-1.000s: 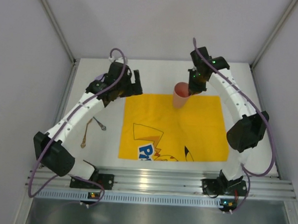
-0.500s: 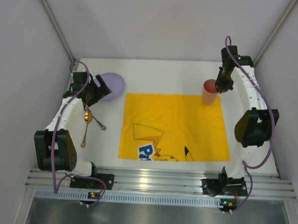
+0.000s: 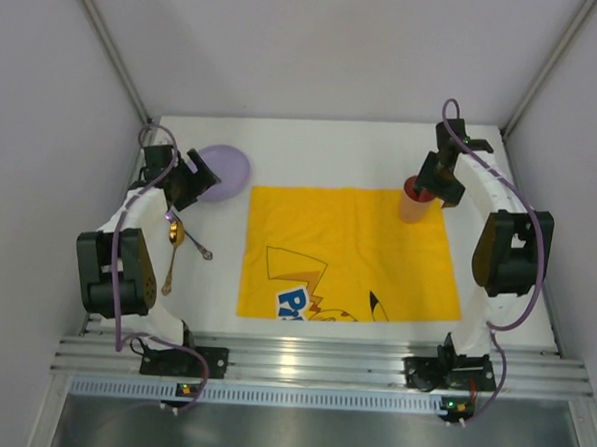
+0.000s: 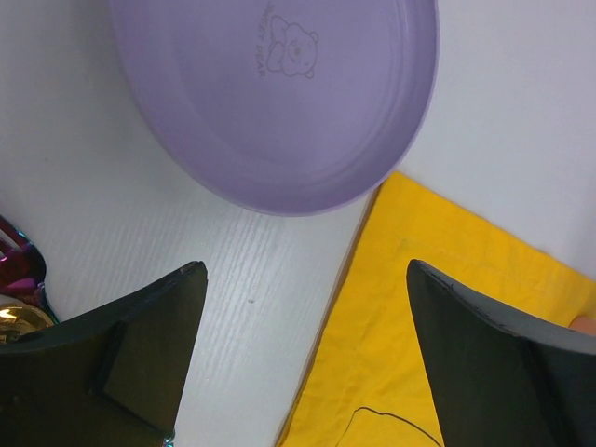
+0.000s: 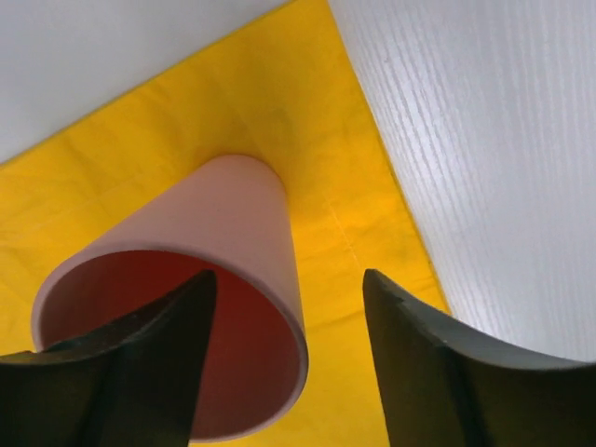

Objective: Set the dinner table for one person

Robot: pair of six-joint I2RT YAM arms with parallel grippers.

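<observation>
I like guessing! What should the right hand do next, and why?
Probably lift straight up. The right hand is open, astride the rim of the cup, which stands upright on the mat's corner; a sideways pull might tip it.

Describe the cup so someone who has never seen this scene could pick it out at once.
Find the yellow cartoon-printed mat in the middle of the white table. On its far right corner stands a pink cup, upright and open-topped. It is the only tall item; the purple plate and the cutlery lie flat left of the mat.
</observation>
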